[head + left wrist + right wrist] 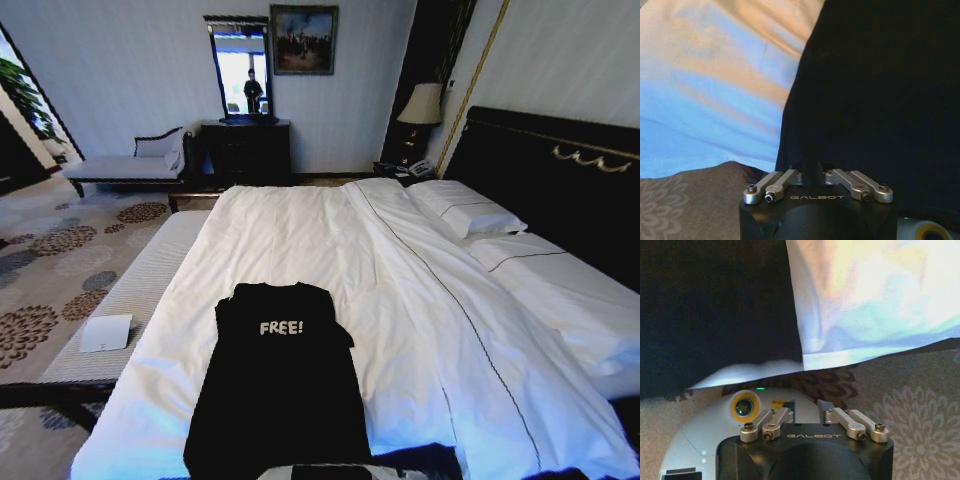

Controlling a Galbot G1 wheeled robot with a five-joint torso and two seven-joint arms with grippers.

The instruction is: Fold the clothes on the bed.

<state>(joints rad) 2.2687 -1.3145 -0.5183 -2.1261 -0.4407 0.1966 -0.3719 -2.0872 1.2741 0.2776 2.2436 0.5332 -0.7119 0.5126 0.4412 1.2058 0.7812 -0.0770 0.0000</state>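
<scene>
The clothes are one black T-shirt [280,390] lying flat on the near part of the bed [400,260]. Its white "FREE!" lettering faces up, its sides are spread out to full width, and its hem reaches the near edge. My left gripper [812,172] hangs low just off that edge, close against the shirt's black cloth [875,90], beside the white sheet [715,75]. My right gripper [807,410] is held over my own white base [715,435], a short way back from the overhanging sheet [875,300] and the shirt [715,305].
A pale bench [130,290] with a white card [105,332] on it runs along the bed's left side. Pillows [465,210] lie against the dark headboard on the right. A chaise [130,165], a dark dresser [245,150] and a lamp [420,105] stand by the far wall. Patterned carpet covers the floor.
</scene>
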